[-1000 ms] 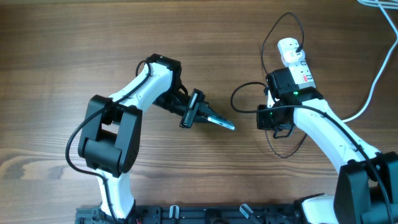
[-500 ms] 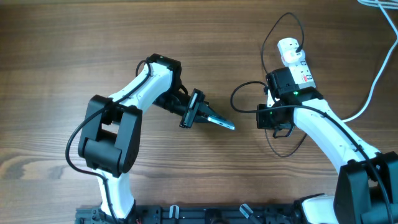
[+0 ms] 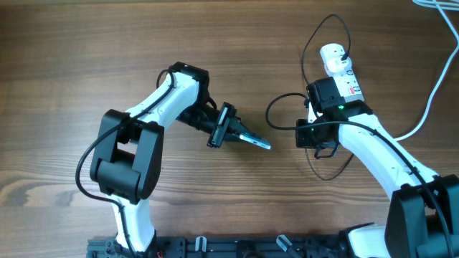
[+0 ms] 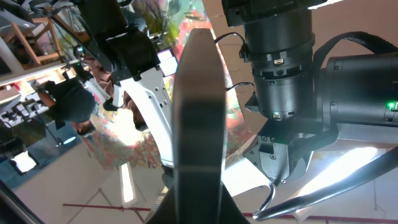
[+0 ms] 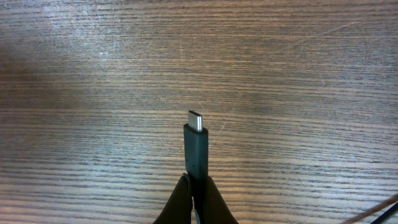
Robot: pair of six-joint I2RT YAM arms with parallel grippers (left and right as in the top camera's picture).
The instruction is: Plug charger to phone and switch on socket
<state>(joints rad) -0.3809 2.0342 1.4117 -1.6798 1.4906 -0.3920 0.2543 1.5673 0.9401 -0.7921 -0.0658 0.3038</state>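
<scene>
The left gripper (image 3: 239,133) is clamped on the thin, black-framed rectangular smartphone (image 3: 255,141), holding it edge-on above the middle of the brown wooden table (image 3: 72,57). The phone's free end points toward the right gripper (image 5: 196,202). That gripper's fingers are pressed together on the thin black charger cable (image 5: 196,155). Its small metal-tipped plug (image 5: 195,119) projects past the fingertips, near the smartphone but apart from it. The elongated white power strip (image 3: 337,61) lies toward the table's far right corner. Nothing has shifted since the earlier frames.
</scene>
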